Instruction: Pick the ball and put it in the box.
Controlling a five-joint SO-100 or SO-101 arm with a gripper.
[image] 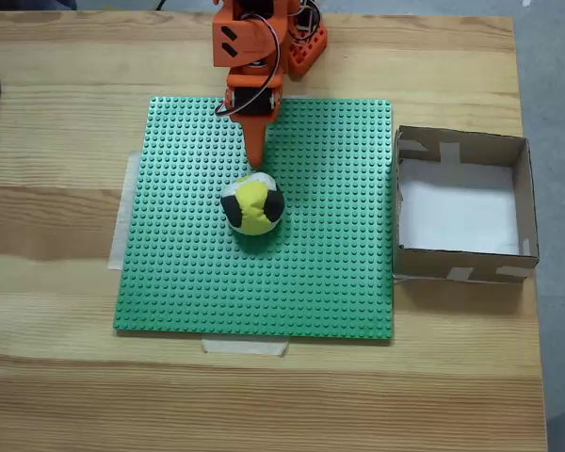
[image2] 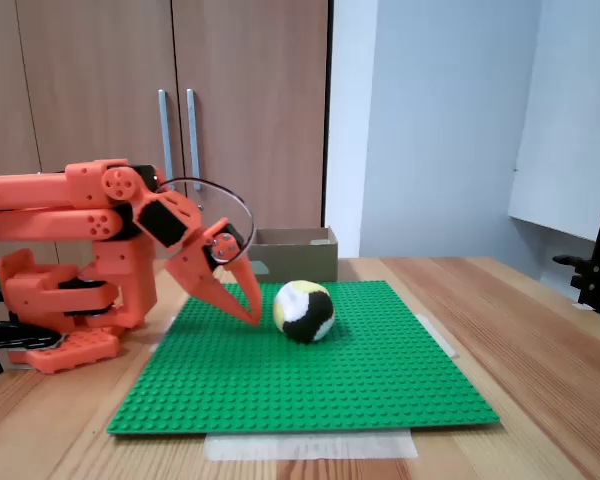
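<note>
In the side fixed view, the orange plastic robot arm sits on the left. Its orange two-finger claw points down, tips low over the green bumpy square mat. The fingers look close together with nothing between them. Just to the right of the tips sits the small soft ball with yellow, black and white patches, on the mat, very near the claw. In the fixed view from above, the shallow brown cardboard box with a white bottom sits on the wooden table, right of the mat.
</note>
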